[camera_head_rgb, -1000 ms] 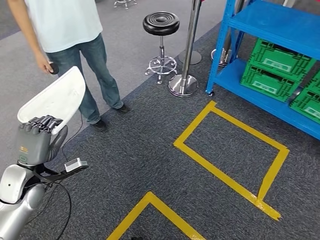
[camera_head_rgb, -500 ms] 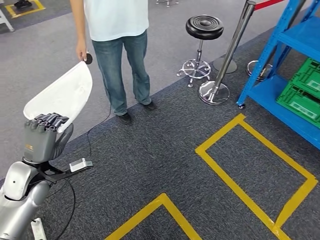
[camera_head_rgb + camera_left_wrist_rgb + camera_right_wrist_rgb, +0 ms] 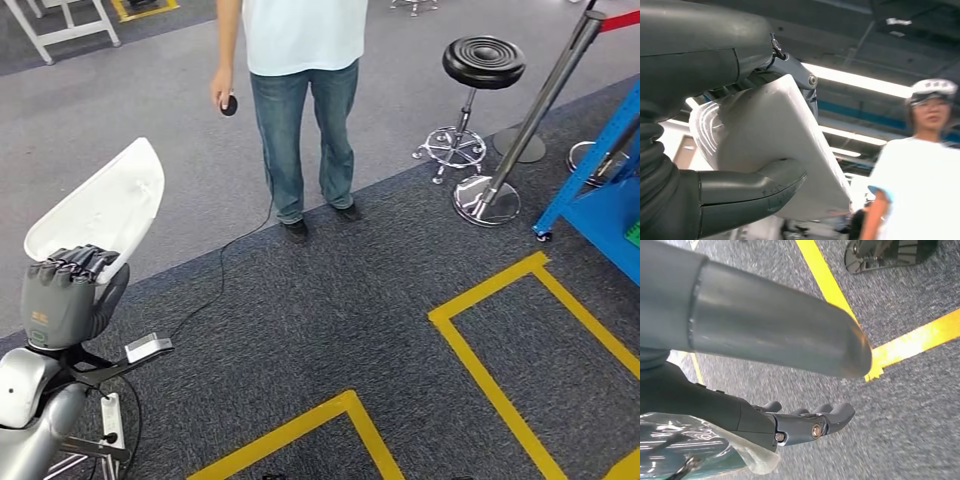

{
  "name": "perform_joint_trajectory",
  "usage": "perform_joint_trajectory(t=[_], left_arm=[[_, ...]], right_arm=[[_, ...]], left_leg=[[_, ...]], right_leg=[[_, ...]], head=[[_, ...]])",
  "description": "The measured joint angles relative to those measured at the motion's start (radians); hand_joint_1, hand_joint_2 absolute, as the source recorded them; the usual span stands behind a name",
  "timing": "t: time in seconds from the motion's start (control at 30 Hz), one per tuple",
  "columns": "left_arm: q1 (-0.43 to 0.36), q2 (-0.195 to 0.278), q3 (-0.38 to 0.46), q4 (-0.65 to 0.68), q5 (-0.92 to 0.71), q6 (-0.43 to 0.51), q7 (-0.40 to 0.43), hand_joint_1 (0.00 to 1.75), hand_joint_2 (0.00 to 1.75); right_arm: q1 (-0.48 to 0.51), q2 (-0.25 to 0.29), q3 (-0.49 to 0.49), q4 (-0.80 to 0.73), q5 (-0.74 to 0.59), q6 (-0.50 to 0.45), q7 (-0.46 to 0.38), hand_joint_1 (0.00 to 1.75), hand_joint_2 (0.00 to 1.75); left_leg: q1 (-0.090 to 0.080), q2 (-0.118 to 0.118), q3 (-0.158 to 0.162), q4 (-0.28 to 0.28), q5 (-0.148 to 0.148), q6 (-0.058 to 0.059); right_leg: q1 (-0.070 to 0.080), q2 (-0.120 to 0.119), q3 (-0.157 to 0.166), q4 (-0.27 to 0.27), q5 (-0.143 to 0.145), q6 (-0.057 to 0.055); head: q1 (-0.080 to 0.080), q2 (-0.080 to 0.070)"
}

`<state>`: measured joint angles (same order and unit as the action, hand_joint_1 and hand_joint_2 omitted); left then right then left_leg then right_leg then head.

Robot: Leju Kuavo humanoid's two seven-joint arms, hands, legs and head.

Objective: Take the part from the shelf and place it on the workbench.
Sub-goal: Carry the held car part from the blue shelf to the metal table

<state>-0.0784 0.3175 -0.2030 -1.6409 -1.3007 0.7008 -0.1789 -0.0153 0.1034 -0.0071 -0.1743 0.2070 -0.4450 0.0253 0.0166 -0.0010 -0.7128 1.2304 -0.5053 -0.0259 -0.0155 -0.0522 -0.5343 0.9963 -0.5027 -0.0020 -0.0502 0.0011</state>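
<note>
the left hand [image 3: 64, 300] holds the white part [image 3: 102, 210] raised at the robot's left side, fingers [image 3: 75, 262] clamped over its edge. the right hand [image 3: 806, 425] hangs above the carpet, fingers apart, holding nothing.

The head view held one white part [image 3: 106, 205] at about nine o'clock, gripped by one left hand [image 3: 64, 295]. One person [image 3: 302, 90] stood at twelve o'clock, holding one small black object [image 3: 229, 104]. One black stool [image 3: 483, 65] and one leaning chrome post [image 3: 528, 125] sat at two o'clock, with one blue shelf [image 3: 596, 200] at three o'clock. Two yellow tape outlines marked the carpet: one [image 3: 483, 375] at four o'clock, one [image 3: 332, 415] at six o'clock. One white frame [image 3: 53, 25] stood at eleven o'clock. One right hand [image 3: 798, 422] hung over the carpet, holding nothing
</note>
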Motion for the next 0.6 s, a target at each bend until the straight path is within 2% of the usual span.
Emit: perform_joint_trajectory(t=[0.07, 0.13, 0.17, 0.2, 0.23, 0.27, 0.3, 0.37, 0.4, 0.43, 0.47, 0.5, 0.53, 0.57, 0.6], left_arm=[[0.01, 0.0, 0.012, -0.012, -0.004, 0.0, 0.001, 1.75, 1.75], [0.018, -0.001, 0.021, -0.023, -0.007, 0.0, 0.006, 1.75, 1.75], [0.024, -0.001, 0.025, -0.027, -0.009, 0.0, 0.009, 1.75, 1.75], [0.032, -0.001, 0.029, -0.031, -0.01, 0.0, 0.013, 1.75, 1.75], [0.04, 0.0, 0.033, -0.035, -0.013, 0.0, 0.018, 1.75, 1.75], [0.046, 0.0, 0.037, -0.039, -0.015, 0.0, 0.022, 1.75, 1.75], [0.05, 0.0, 0.04, -0.043, -0.017, 0.0, 0.026, 1.75, 1.75], [0.053, -0.002, 0.042, -0.049, -0.019, 0.001, 0.031, 1.75, 1.75], [0.056, -0.002, 0.042, -0.05, -0.019, 0.001, 0.032, 1.75, 1.75], [0.059, -0.003, 0.042, -0.051, -0.019, 0.001, 0.033, 1.75, 1.75], [0.063, -0.003, 0.042, -0.051, -0.02, 0.001, 0.034, 1.75, 1.75], [0.066, -0.003, 0.042, -0.051, -0.02, 0.001, 0.034, 1.75, 1.75], [0.068, -0.004, 0.042, -0.051, -0.02, 0.001, 0.035, 1.75, 1.75], [0.07, -0.003, 0.043, -0.051, -0.02, 0.001, 0.036, 1.75, 1.75], [0.071, -0.003, 0.043, -0.051, -0.02, 0.001, 0.038, 1.75, 1.75]], right_arm=[[0.0, -0.001, -0.001, 0.0, 0.002, -0.018, 0.011, 0.0, 0.0], [0.0, -0.004, -0.002, 0.0, 0.006, -0.038, 0.025, 0.0, 0.0], [0.0, -0.006, -0.002, 0.0, 0.01, -0.047, 0.032, 0.0, 0.0], [-0.001, -0.008, -0.002, 0.0, 0.015, -0.055, 0.04, 0.0, 0.0], [-0.003, -0.01, -0.002, 0.0, 0.022, -0.064, 0.048, 0.0, 0.0], [-0.004, -0.012, -0.002, 0.0, 0.029, -0.073, 0.054, 0.0, 0.0], [-0.005, -0.013, -0.002, 0.0, 0.035, -0.081, 0.059, 0.0, 0.0], [-0.003, -0.016, -0.001, 0.0, 0.042, -0.09, 0.065, 0.0, 0.0], [-0.001, -0.016, -0.001, 0.0, 0.046, -0.091, 0.068, 0.0, 0.0], [0.001, -0.016, 0.0, 0.0, 0.05, -0.091, 0.073, 0.0, 0.0], [0.002, -0.017, 0.001, 0.001, 0.056, -0.091, 0.079, 0.0, 0.0], [0.003, -0.017, 0.002, 0.001, 0.063, -0.09, 0.086, 0.0, 0.0], [0.004, -0.018, 0.004, 0.001, 0.07, -0.089, 0.092, 0.0, 0.0], [0.003, -0.019, 0.006, 0.002, 0.075, -0.088, 0.098, 0.0, 0.0], [0.003, -0.019, 0.008, 0.004, 0.079, -0.087, 0.102, 0.0, 0.0]], left_leg=[[-0.005, 0.047, 0.068, -0.131, 0.056, 0.001], [-0.015, 0.082, 0.103, -0.202, 0.069, 0.013], [-0.02, 0.08, 0.104, -0.206, 0.064, 0.021], [-0.019, 0.067, 0.103, -0.208, 0.064, 0.03], [-0.018, 0.054, 0.104, -0.21, 0.064, 0.037], [-0.016, 0.041, 0.106, -0.212, 0.065, 0.043], [-0.013, 0.029, 0.107, -0.215, 0.066, 0.05], [-0.012, 0.005, 0.108, -0.216, 0.066, 0.06], [-0.012, -0.009, 0.108, -0.216, 0.065, 0.063], [-0.013, -0.024, 0.109, -0.215, 0.065, 0.064], [-0.014, -0.04, 0.109, -0.215, 0.065, 0.064], [-0.015, -0.055, 0.11, -0.214, 0.064, 0.064], [-0.015, -0.07, 0.111, -0.213, 0.064, 0.064], [-0.015, -0.084, 0.111, -0.212, 0.063, 0.062], [-0.015, -0.097, 0.109, -0.209, 0.063, 0.058]], right_leg=[[0.003, -0.027, 0.009, 0.001, -0.009, 0.009], [0.009, -0.05, 0.017, 0.002, -0.018, 0.02], [0.011, -0.063, 0.02, 0.001, -0.021, 0.025], [0.011, -0.075, 0.025, -0.001, -0.025, 0.03], [0.01, -0.076, 0.027, 0.0, -0.031, 0.036], [0.008, -0.058, 0.024, 0.012, -0.042, 0.042], [0.006, -0.03, 0.01, 0.043, -0.062, 0.046], [0.004, 0.031, -0.055, 0.168, -0.119, 0.048], [0.004, 0.044, -0.094, 0.237, -0.142, 0.048], [0.005, 0.049, -0.124, 0.284, -0.15, 0.047], [0.005, 0.051, -0.138, 0.294, -0.137, 0.045], [0.005, 0.055, -0.131, 0.262, -0.106, 0.042], [0.005, 0.067, -0.11, 0.202, -0.063, 0.037], [0.004, 0.091, -0.082, 0.133, -0.028, 0.032], [0.002, 0.113, -0.055, 0.073, -0.005, 0.029]], head=[[0.0, 0.0], [0.0, 0.0], [0.0, 0.0], [0.0, 0.0], [0.0, 0.0], [0.001, 0.0], [0.003, 0.0], [0.008, 0.0], [0.008, 0.0], [0.008, 0.0], [0.008, 0.0], [0.008, 0.0], [0.008, 0.0], [0.008, 0.0], [0.008, 0.0]])
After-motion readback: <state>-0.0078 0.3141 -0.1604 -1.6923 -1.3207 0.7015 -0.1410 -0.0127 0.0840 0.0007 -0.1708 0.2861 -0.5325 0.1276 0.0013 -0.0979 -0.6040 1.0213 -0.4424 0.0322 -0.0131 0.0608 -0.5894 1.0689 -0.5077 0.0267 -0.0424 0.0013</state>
